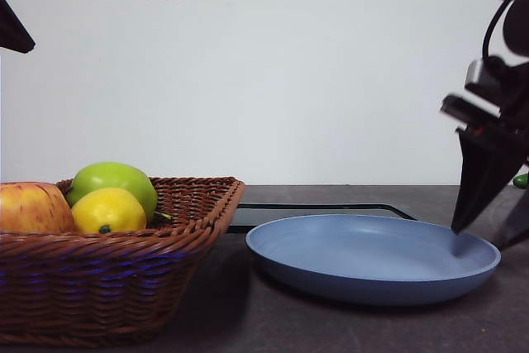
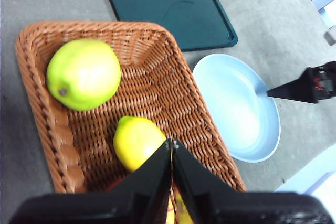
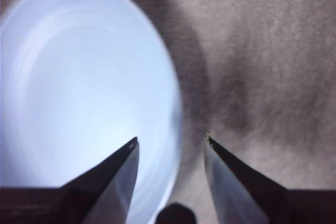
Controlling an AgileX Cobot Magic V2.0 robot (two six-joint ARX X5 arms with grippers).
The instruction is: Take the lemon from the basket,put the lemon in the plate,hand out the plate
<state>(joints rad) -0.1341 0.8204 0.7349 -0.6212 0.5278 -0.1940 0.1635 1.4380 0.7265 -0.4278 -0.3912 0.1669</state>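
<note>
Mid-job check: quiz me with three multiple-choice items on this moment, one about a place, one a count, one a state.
1. Where is the lemon?
A in the basket
B on the plate
C on the black tray

2. How many fruits show in the basket in the front view?
A one
B two
C three

3. The right hand is:
A shut on the lemon
B open, astride the plate's rim
C out of view

Key: 1 A, it lies on the wicker beside the green apple. 2 C, lemon, green apple, red-yellow apple. 3 B, one jaw over the plate, one outside.

Right gripper [image 1: 483,233] low, tilted, fingers [image 3: 113,174] spread apart; left gripper [image 2: 171,142] raised, fingers pressed together
</note>
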